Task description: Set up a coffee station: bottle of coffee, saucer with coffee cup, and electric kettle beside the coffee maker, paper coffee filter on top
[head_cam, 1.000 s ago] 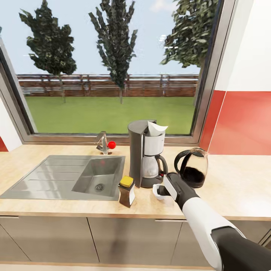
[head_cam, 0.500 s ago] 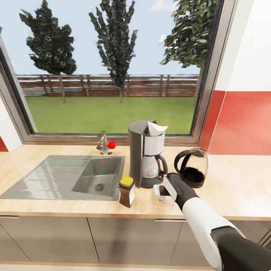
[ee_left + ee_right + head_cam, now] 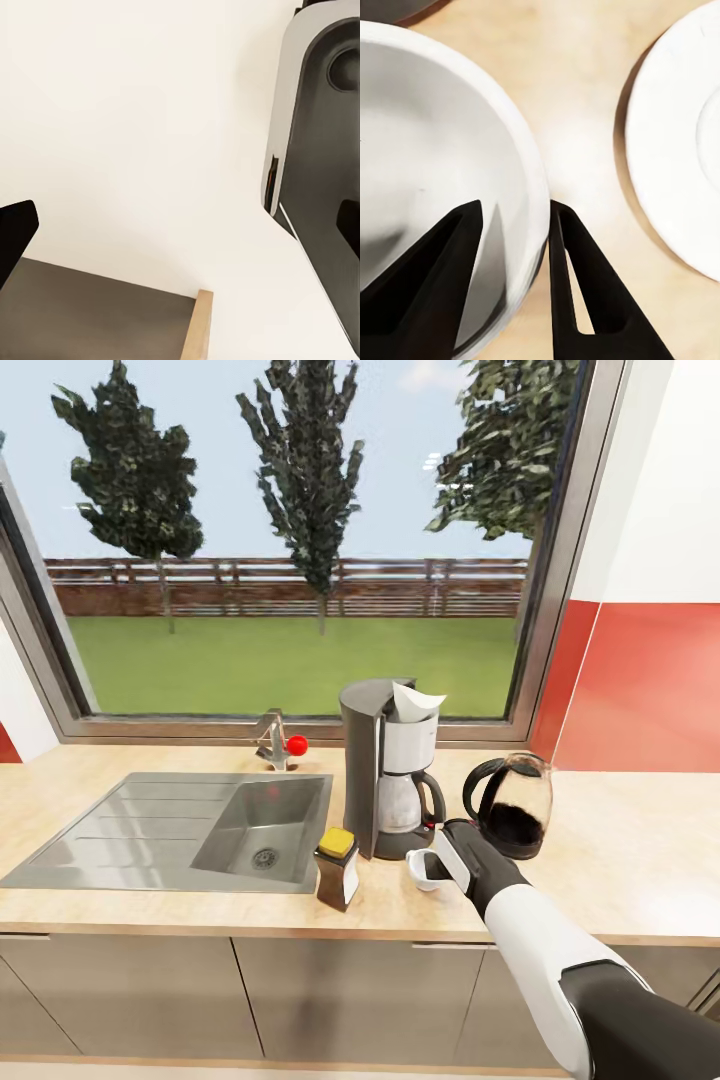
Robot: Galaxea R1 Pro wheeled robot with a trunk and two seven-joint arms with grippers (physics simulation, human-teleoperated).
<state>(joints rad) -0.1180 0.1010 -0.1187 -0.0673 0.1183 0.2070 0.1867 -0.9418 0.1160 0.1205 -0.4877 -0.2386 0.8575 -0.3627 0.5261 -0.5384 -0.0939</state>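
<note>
The coffee maker (image 3: 388, 775) stands on the kitchen countertop (image 3: 120, 905) right of the sink, and the paper coffee filter (image 3: 414, 702) sits in its top. In front of it, to the left, is the bottle of coffee (image 3: 337, 868); on its right is the electric kettle (image 3: 512, 805). My right gripper (image 3: 433, 868) is shut on the rim of the white coffee cup (image 3: 422, 870), low over the counter before the coffee maker. The right wrist view shows the right gripper (image 3: 514, 211) with one finger inside the coffee cup (image 3: 427, 150) and one outside; the saucer (image 3: 682, 150) lies just beside it. My left gripper (image 3: 180, 232) is open.
A steel sink (image 3: 180, 830) with a tap (image 3: 272, 740) fills the counter's left part. A large window runs behind, and a red wall panel (image 3: 650, 690) is at the right. Bare countertop lies right of the kettle. Dark cabinet fronts (image 3: 300, 990) are below.
My right gripper has hardly moved the cup from its place; between the last two frames it barely moves. Everything else stays put.
</note>
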